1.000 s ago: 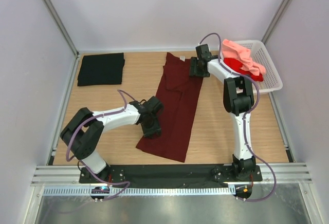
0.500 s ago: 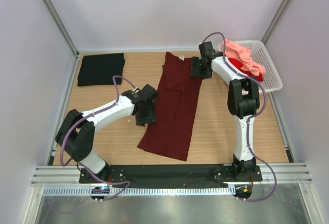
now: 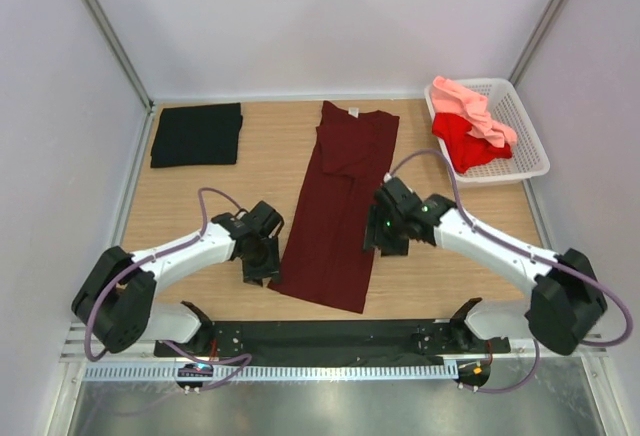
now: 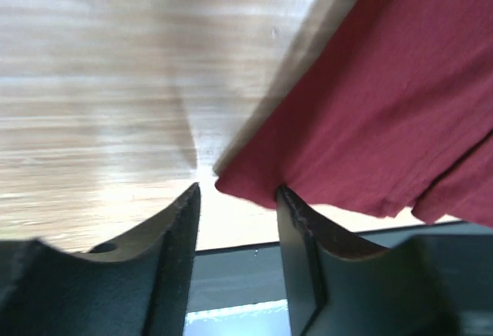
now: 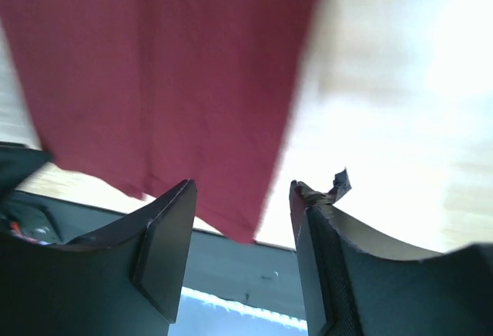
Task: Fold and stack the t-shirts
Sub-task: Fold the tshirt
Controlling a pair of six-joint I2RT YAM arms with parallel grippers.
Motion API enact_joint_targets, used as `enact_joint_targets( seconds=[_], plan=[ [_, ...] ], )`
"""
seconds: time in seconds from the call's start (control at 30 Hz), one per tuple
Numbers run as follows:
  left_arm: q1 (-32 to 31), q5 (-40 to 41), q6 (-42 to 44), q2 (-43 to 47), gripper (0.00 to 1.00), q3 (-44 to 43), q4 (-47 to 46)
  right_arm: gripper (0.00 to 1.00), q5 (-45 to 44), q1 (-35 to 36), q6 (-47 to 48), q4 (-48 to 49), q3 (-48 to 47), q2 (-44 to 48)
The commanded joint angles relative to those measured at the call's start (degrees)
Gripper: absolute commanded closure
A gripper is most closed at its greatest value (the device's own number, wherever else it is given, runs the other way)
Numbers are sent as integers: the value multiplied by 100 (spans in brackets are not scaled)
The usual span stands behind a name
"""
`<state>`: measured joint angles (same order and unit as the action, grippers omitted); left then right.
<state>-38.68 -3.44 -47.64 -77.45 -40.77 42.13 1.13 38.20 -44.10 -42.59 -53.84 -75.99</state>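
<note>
— Where does the maroon t-shirt (image 3: 338,206) lie relative to the grippers?

— It's a long, narrow folded strip of soft matte cloth, flat on the pale wooden surface (image 3: 450,286). Its near-left corner sits just ahead of the left gripper (image 4: 237,190), right at the gap between the tips. The jaws stand partly apart and clamp nothing. The right gripper (image 5: 243,197) hangs over the strip's right edge, which runs between its fingers. Its jaws are also apart and empty.

— Room to move?

— There is bare wood outward of each gripper. Well beyond the left gripper lies a black t-shirt (image 3: 197,134), folded into a neat rectangle. Far beyond the right gripper, a white lattice basket (image 3: 528,131) holds a crumpled red t-shirt (image 3: 465,141) with a salmon pink t-shirt (image 3: 470,106) draped over it.

— Anything to read?

— A small white neck label (image 3: 353,111) at the strip's far end, too small to read.
</note>
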Motion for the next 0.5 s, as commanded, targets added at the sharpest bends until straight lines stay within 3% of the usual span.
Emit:
enact_joint_targets(
  seconds=[0.0, 0.23, 0.4, 0.47],
  plan=[
    [-17, -358, -228, 335, 56, 332, -328, 42, -332, 302, -1285, 470, 1005, 751],
    [-228, -535, -922, 591, 73, 834, -1005, 43, -192, 943, -1637, 884, 1886, 1420],
    [-518, -359, -967, 459, 88, 694, -786, 43, -331, 1532, -2101, 1112, 1930, 1394],
    [-509, -35, -932, 468, 89, 545, -558, 44, -446, 1848, -2331, 1252, 1983, 1315]
  ],
)
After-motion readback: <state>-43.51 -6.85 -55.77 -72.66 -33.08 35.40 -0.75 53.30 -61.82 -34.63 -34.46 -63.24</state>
